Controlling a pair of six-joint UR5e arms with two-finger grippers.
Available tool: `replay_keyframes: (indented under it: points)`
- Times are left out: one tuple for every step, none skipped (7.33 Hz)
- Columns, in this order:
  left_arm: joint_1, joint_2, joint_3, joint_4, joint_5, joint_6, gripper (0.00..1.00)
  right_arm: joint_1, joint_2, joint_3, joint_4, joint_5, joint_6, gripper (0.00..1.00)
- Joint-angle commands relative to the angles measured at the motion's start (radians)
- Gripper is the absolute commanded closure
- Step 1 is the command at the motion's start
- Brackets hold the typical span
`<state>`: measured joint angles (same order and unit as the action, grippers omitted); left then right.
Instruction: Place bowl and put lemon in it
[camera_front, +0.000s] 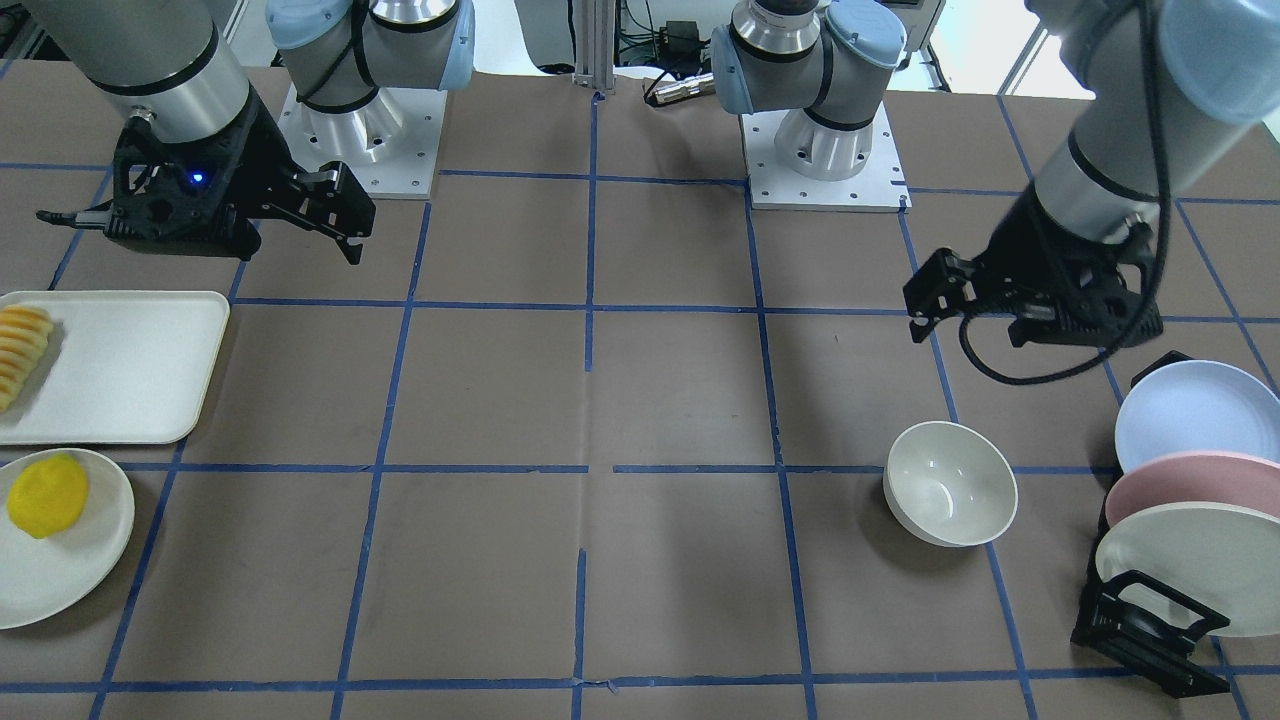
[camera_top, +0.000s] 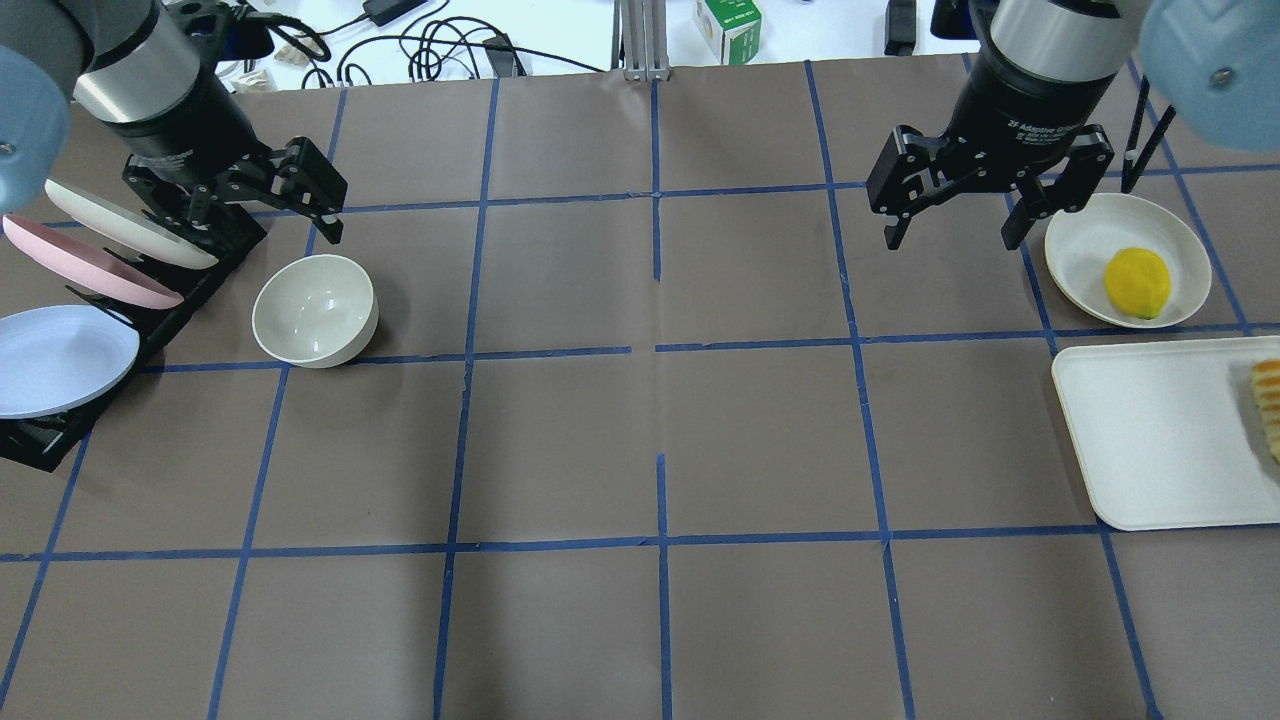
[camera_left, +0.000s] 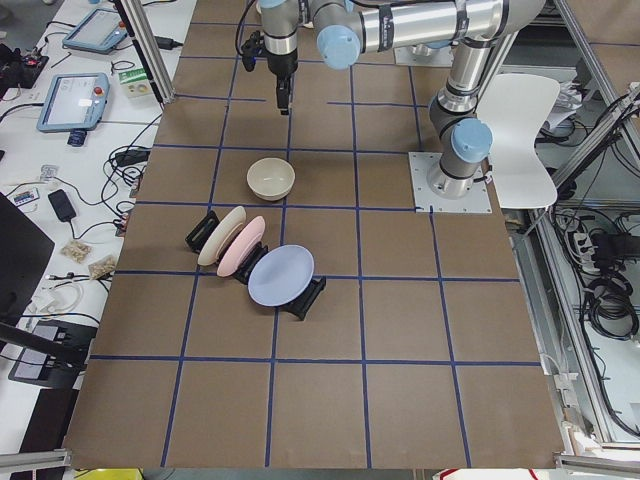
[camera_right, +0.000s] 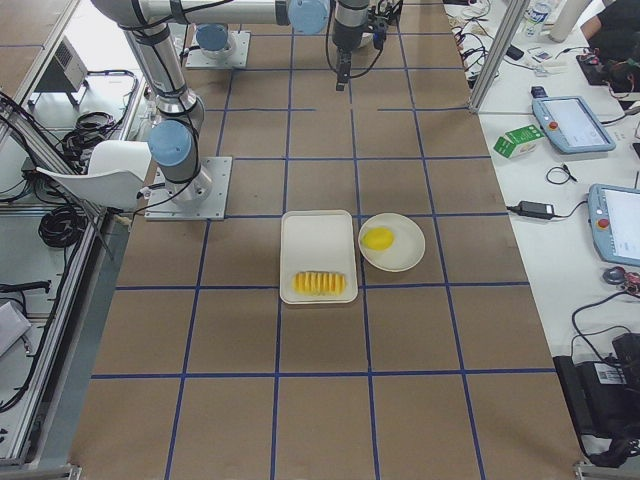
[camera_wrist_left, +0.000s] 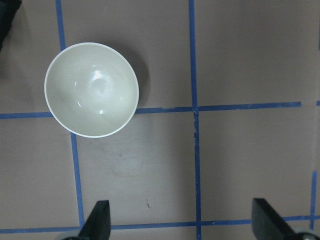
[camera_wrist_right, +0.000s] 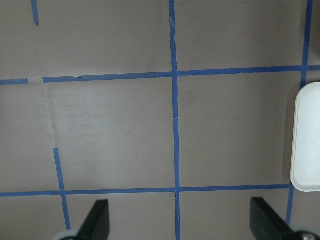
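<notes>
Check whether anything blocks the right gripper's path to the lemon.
Nothing visible does. The lemon lies uncovered on its white plate, and the right gripper hangs open high above the table.

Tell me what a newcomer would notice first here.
The bright yellow lemon on a round plate at the robot's right stands out first. Next comes the white bowl, upright at its left beside a rack of tilted plates. The left gripper and right gripper hang open, empty.
</notes>
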<state>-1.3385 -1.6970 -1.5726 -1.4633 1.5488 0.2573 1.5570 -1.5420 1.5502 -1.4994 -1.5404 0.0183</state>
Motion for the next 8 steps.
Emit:
replay_keyframes:
  points:
    - [0.094,-0.128,-0.012,0.117,0.0,0.133,0.0,-0.001,-0.003,0.011,-0.015,-0.001,0.002,0.0]
    - [0.108,-0.174,-0.036,0.205,0.0,0.146,0.0,-0.002,-0.003,0.011,-0.016,-0.001,0.002,0.0]
    - [0.11,-0.22,-0.068,0.319,0.004,0.17,0.0,-0.002,-0.003,0.011,-0.016,-0.001,0.0,0.0]
    - [0.119,-0.251,-0.093,0.368,0.005,0.193,0.0,-0.002,-0.003,0.013,-0.015,0.0,0.003,0.0]
    - [0.143,-0.265,-0.101,0.374,0.001,0.204,0.0,-0.002,-0.003,0.014,-0.013,0.0,0.003,0.0]
    - [0.168,-0.288,-0.113,0.388,0.0,0.262,0.0,-0.003,-0.003,0.014,-0.015,0.0,0.003,0.0]
    - [0.174,-0.308,-0.13,0.449,0.002,0.278,0.0,-0.011,-0.003,0.014,-0.01,0.0,0.002,0.0]
    - [0.176,-0.316,-0.156,0.465,-0.001,0.271,0.0,-0.029,-0.003,0.014,-0.009,0.0,0.0,0.0]
